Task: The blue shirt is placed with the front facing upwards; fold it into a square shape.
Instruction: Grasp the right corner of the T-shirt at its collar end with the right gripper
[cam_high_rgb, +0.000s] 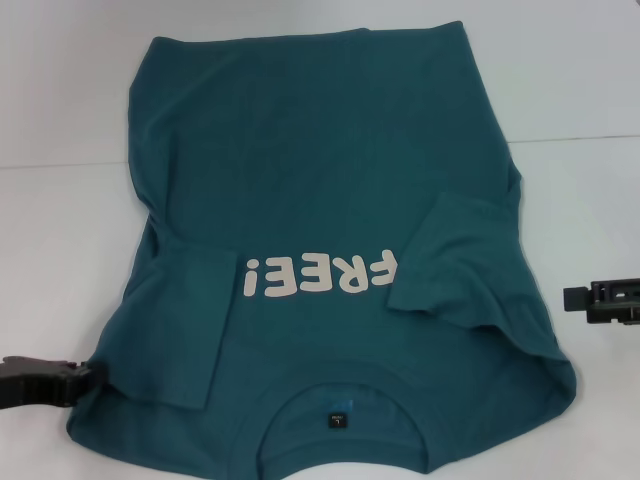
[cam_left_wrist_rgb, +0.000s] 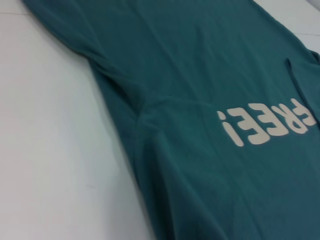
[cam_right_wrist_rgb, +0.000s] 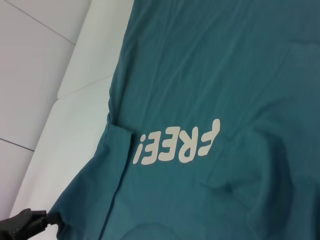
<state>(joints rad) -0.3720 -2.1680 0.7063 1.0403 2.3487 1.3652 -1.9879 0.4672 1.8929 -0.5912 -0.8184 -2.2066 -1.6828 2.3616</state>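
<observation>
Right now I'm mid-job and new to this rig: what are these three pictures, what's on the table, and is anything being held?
You are driving a two-armed robot. The wide picture comes from its head, looking down; the other two come from cameras on its wrists. On the white table lies the blue shirt, front up, collar nearest the robot, "FREE!" lettering reading upside down. Both sleeves are already folded in over the chest. The left gripper sits at the shirt's near left edge, touching the cloth; whether it grips is not clear. The right gripper hangs off to the right, apart from the shirt, holding nothing.
</observation>
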